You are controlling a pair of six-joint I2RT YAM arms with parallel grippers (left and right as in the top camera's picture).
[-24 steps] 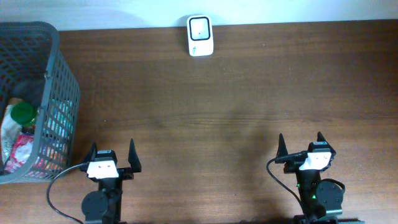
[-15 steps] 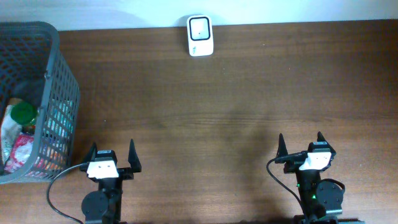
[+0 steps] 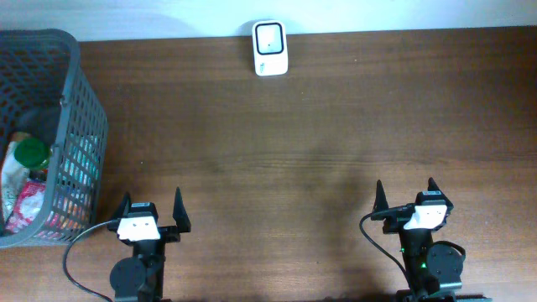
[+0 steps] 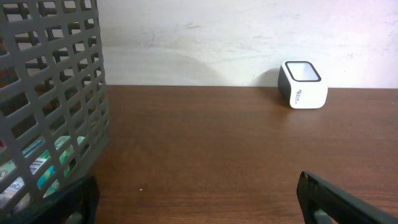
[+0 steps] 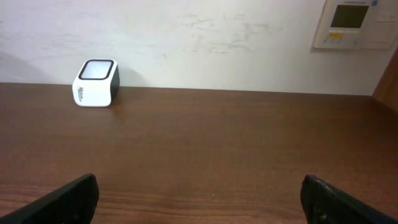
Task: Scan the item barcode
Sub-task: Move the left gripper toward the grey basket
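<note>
Sitting at the near edge of the bench, the left hand is wide open with nothing between the fingers, tips pointing toward the far wall. The left wrist view agrees: its dark fingers only peek in at the bottom corners, with bare wood between them. Same story for the right hand: fully spread, empty, at the near edge on the right, well apart from the left one. Its fingertips sit in the bottom corners of the right wrist view.

Neither hand touches anything. A black cable loops off the left arm's base, and a green light shows on the right arm's base.

The grey mesh basket stands at the left edge of the bench, just beyond and left of the left hand, partly cut off by the frame. The items are inside it: one with a green lid, a red-and-white packet below that, and more printed packaging against the mesh wall. No barcode is readable from here. In the left wrist view the basket wall fills the left side, with packets visible through the mesh.

The barcode scanner has a white body with a dark-framed window facing up. It sits at the far edge of the bench against the white wall, roughly centre, well apart from both hands and the basket. A beige wall panel with a small display is mounted upper right in the right wrist view.
</note>
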